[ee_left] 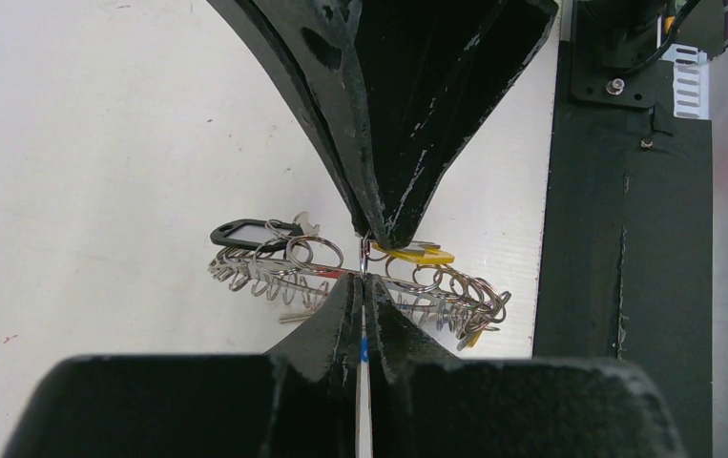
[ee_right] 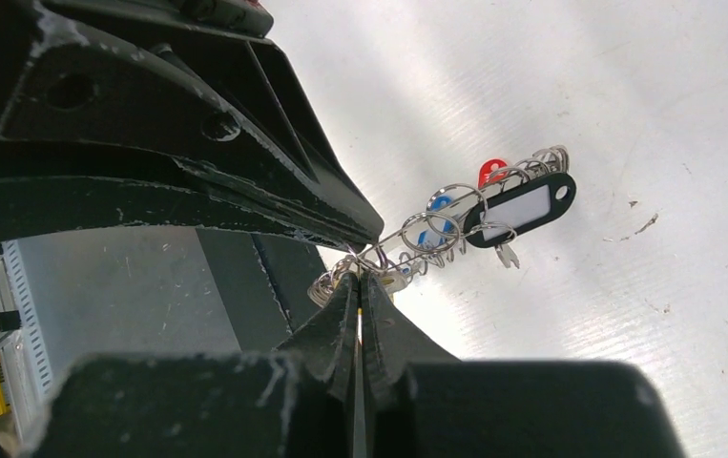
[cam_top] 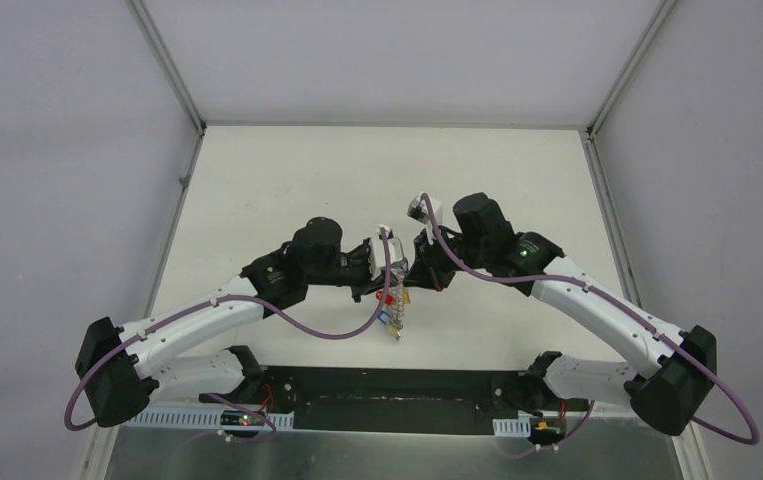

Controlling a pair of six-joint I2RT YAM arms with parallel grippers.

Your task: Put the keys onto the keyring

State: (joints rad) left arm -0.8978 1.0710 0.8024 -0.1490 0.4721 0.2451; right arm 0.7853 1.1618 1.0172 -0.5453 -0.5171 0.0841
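Three grey walls (cam_top: 57, 150) and a metal frame (cam_top: 172, 75) enclose the white table (cam_top: 287, 180). Over its middle the left gripper (ee_left: 364, 286) and right gripper (ee_right: 358, 286) meet tip to tip, each pair of jaws pressed together, pinching wire of the keyring (cam_top: 394, 305) (which coil is too fine to tell). It dangles beneath the jaws, carrying a black tag (ee_right: 522, 208) and the keys (ee_right: 439, 205), threaded on.

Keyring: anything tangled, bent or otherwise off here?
Nothing broken or spilled. The keyring is pinched at one coil by the left gripper and right gripper, both shut, tip to tip. Only oddity: chipped, scratched paint on the fingers.
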